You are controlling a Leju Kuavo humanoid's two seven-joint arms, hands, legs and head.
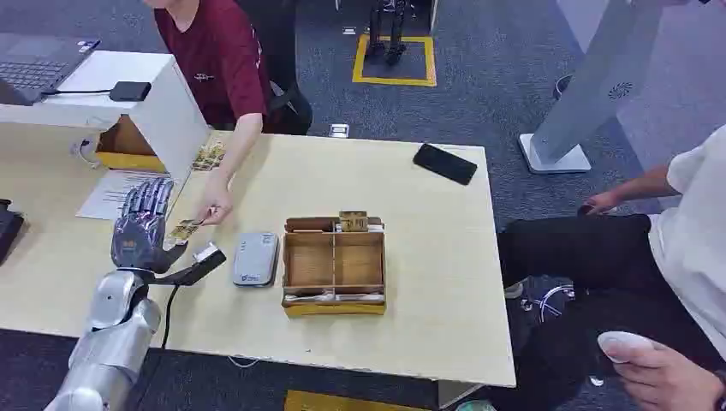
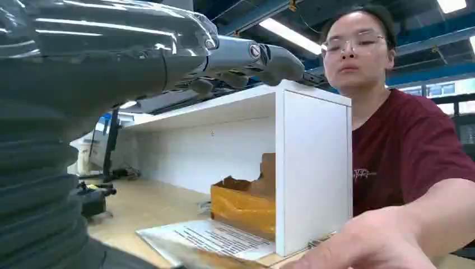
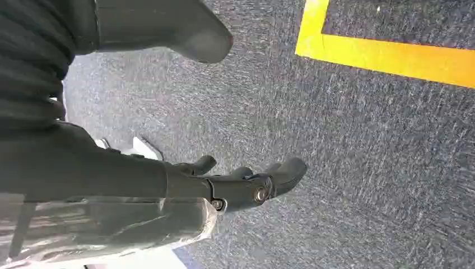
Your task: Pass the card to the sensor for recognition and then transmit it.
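1. Tabletop (image 1: 428, 282) carries a wooden tray (image 1: 334, 270); no print readable.
2. Grey sensor (image 1: 256, 258) lies beside the tray, its logo too small to read.
3. Left hand (image 1: 141, 227) is raised with fingers spread, empty.
4. Right hand (image 3: 246, 182) hangs over carpet, fingers loose, empty.
5. Card (image 1: 184, 229) is pinched by a person's hand (image 1: 214, 208), touching the left hand's thumb.

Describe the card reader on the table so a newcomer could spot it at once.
Start at the long pale table and find the wooden tray near its middle. The reader lies flat just beside the tray, between it and the robot's raised left hand. It is the one small grey slab with rounded corners; the black phone lies toward the far edge.
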